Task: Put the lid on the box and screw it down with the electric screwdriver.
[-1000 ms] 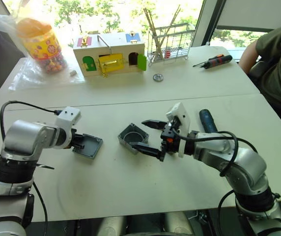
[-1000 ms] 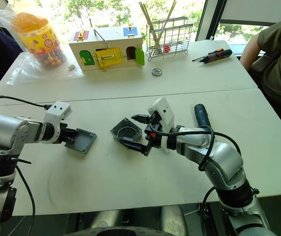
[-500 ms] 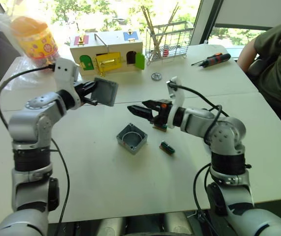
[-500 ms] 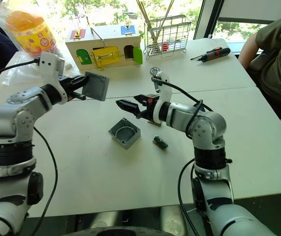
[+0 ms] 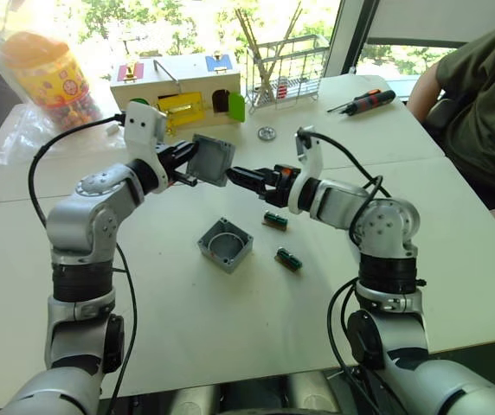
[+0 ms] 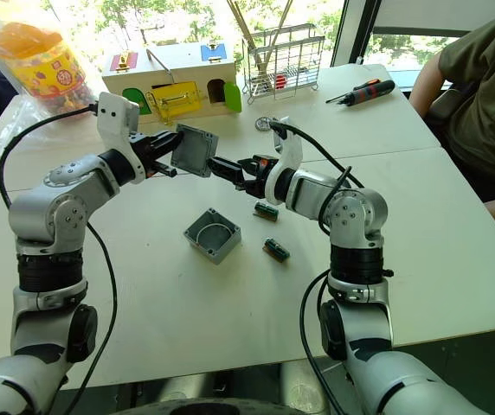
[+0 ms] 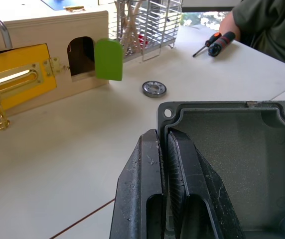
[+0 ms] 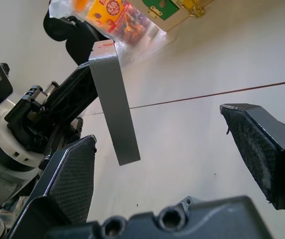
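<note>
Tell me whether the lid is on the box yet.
Not on. The left gripper holds the lid in the air by its edge, while the box sits open-topped on the table below.

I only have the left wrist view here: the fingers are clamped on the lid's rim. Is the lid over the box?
Observer: No. The lid is held up on edge in the left gripper. The box sits open side up on the table, lower down and nearer the robot.
Operator: What is the right gripper doing?
Observer: The right gripper is open in the air, its fingers pointing at the lid without touching it.
Operator: Is anything loose near the box?
Observer: Two small green parts lie on the table to the box's right.
</note>
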Tool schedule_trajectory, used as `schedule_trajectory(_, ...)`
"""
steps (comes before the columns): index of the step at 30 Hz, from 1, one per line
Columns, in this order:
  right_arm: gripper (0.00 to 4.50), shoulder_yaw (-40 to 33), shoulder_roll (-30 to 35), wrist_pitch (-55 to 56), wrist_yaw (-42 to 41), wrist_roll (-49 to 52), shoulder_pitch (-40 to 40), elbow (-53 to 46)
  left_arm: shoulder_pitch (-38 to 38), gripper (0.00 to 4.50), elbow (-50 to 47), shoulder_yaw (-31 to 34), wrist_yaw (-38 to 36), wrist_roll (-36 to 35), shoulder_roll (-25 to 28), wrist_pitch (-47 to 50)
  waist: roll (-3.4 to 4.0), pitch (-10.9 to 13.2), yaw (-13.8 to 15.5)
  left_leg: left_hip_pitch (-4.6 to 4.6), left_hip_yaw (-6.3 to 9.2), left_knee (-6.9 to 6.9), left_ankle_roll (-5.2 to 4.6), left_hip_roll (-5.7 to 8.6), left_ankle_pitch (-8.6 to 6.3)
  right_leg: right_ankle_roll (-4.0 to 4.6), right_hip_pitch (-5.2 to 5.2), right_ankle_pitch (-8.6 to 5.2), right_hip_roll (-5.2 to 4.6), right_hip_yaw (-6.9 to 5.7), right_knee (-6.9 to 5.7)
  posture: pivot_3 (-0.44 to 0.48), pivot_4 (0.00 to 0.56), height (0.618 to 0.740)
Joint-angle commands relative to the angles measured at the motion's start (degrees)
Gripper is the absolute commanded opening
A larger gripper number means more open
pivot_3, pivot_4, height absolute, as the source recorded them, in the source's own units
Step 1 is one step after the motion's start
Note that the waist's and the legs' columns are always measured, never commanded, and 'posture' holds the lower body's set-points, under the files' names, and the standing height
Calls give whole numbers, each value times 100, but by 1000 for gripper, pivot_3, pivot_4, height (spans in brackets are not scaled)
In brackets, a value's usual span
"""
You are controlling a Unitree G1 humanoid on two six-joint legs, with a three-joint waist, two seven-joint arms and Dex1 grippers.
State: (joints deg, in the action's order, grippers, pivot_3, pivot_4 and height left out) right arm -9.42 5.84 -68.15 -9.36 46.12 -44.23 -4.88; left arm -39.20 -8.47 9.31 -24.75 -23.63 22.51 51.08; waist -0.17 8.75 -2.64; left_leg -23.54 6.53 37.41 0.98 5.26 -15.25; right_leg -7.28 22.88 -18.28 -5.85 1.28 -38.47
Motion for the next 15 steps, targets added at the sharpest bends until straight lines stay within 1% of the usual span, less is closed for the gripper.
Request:
schedule_trajectory(1, 4500, -84, -155, 84, 54, 124, -151, -215, -185, 20, -211, -73, -39, -117, 16, -38, 0, 0, 5, 0, 0, 0, 0, 0, 0, 0, 0, 0, 0, 0, 0, 0, 150, 740)
schedule_trajectory(6, 4500, -91, -256, 93, 99, 123, -153, -227, -194, 20, -238, -139, 4, -191, -9, -2, 0, 0, 4, 0, -1, 0, 1, 0, 1, 0, 0, 0, 2, 0, 0, 0, 150, 740)
schedule_trajectory(9, 3672, -64, -269, 121, 67, 128, -93, -293, -219, 0, -250, -109, 53, -232, -55, 49, 0, 0, 5, 0, 0, -1, 2, 0, 1, 0, 1, 0, 4, 0, 0, 0, 150, 740)
schedule_trajectory(11, 2978, -58, -284, 124, 60, 145, -71, -325, -244, 0, -230, -98, 52, -238, -62, 68, 0, 0, 4, 0, 0, -1, 2, 0, 1, 0, 0, 0, 4, 0, 0, 0, 150, 740)
schedule_trajectory(13, 2199, -49, -298, 118, 56, 164, -44, -362, -258, 0, -209, -88, 47, -244, -66, 80, 0, 0, 4, 0, -1, -1, 2, 0, 1, 0, 1, 0, 5, 0, 0, 0, 150, 740)
schedule_trajectory(15, 1299, -39, -315, 116, 56, 169, -11, -405, -266, 0, -196, -89, 38, -276, -66, 86, 0, 0, 2, 0, 0, -2, 2, 0, 1, 0, 2, 0, 4, 0, -1, 0, 150, 740)
